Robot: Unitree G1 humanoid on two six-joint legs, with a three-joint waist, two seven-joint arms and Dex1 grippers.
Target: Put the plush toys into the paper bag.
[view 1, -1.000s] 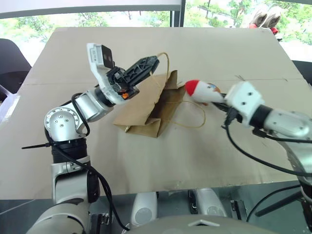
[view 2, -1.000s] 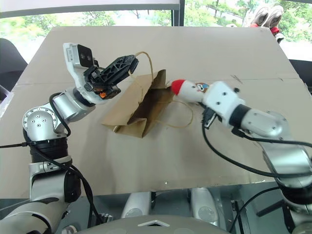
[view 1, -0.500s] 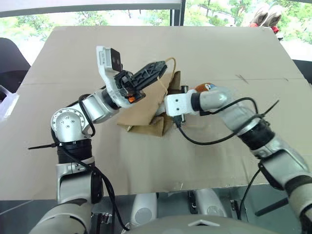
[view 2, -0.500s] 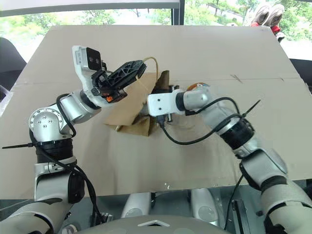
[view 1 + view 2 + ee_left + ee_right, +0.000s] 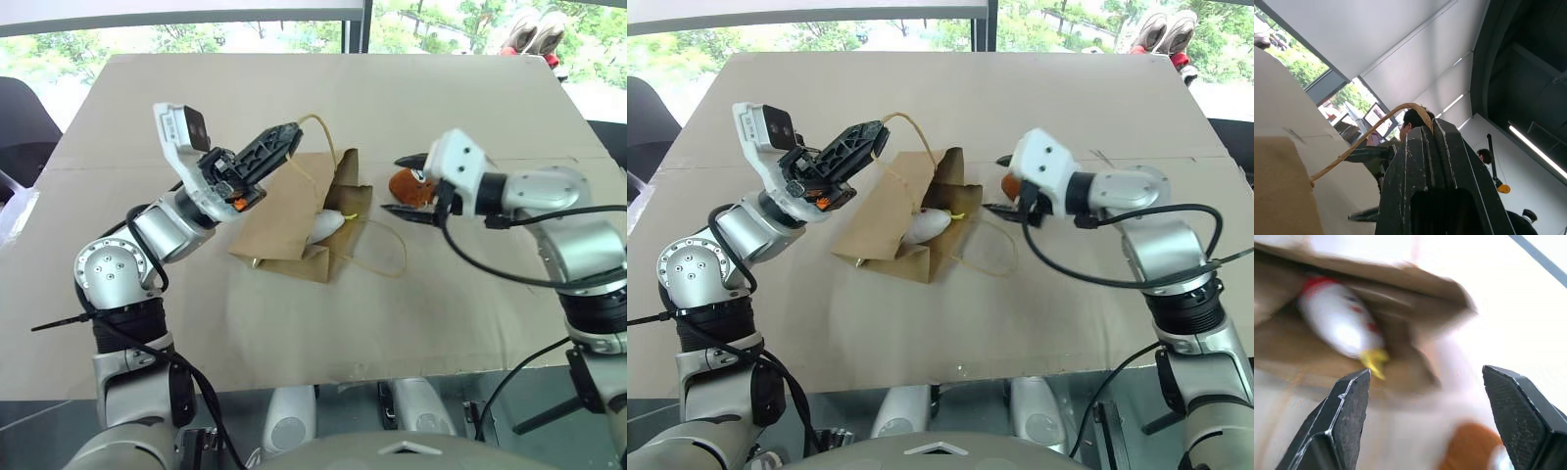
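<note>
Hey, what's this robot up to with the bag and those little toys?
It is packing plush toys into a paper bag lying on the table. The left pincer is shut on one twisted handle, holding the mouth up. The white toy lies in the bag's mouth. The right pincer is open beside the orange-brown toy, which sits outside the bag.

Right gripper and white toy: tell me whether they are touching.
Apart. The right wrist view shows the white toy lying in the bag, with table between it and the open right gripper.
</note>
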